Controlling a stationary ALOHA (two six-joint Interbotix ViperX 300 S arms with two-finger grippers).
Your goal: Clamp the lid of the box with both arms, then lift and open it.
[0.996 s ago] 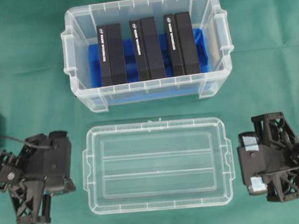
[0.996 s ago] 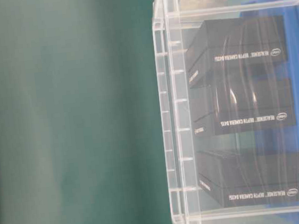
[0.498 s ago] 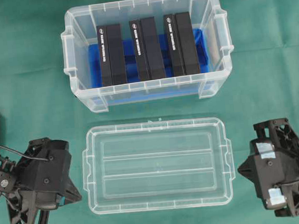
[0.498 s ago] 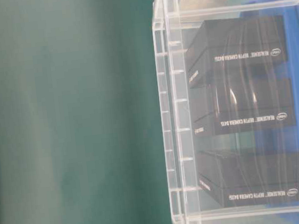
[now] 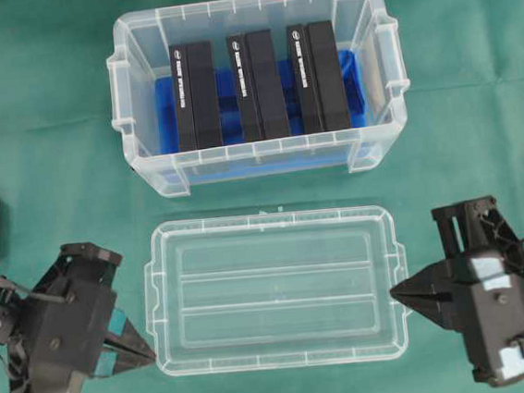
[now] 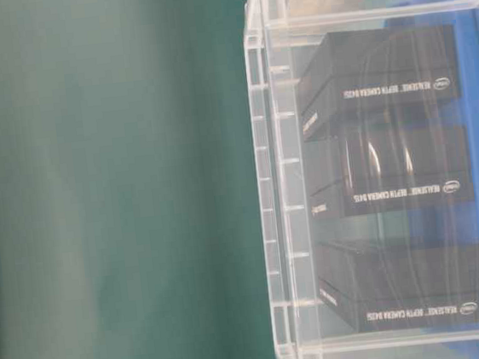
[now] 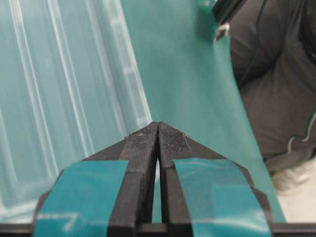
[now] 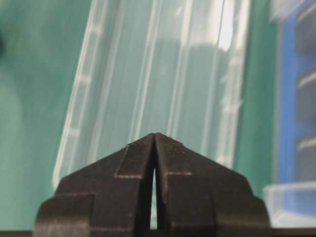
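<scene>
Left gripper, teal-taped fingers pressing tip to tip on nothing, is rising well above the table by the lid's 9 o'clock edge. The lid, clear ridged plastic, is lying flat on green cloth, box at 12 o'clock. Right gripper, likewise pinched together, is pointing at the 3 o'clock edge.

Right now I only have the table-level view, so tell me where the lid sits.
Observer: The lid lies flat on the green cloth, in front of the box and apart from it.
Operator: Give me the gripper states.
Observer: The left gripper and the right gripper are both shut and hold nothing.
Operator: Tell me where they point.
Observer: Each points at one short end of the lid, the left at its near corner and the right at mid-edge.
</scene>
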